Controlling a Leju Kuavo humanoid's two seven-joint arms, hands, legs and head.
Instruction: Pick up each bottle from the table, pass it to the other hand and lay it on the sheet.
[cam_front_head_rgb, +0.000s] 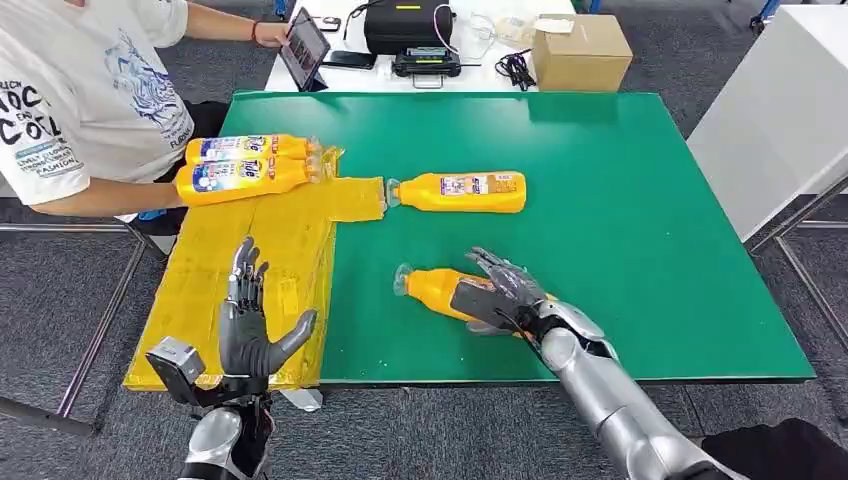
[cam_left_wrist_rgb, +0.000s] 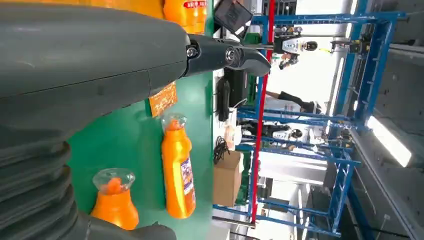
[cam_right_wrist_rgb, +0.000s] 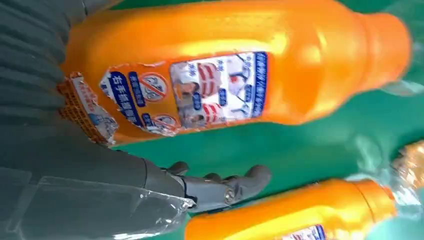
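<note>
The right hand (cam_front_head_rgb: 497, 290) lies over the near bottle (cam_front_head_rgb: 440, 290) on the green table (cam_front_head_rgb: 640, 200) with fingers not yet wrapped tight (the left hand (cam_front_head_rgb: 250, 325) waits open and empty above the yellow sheet (cam_front_head_rgb: 260, 270)), so the smooth bottle might roll away.

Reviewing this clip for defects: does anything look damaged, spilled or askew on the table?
No spill shows. The label on the near bottle under the right hand looks torn and peeling at one end. The yellow sheet hangs over the table's edge.
</note>
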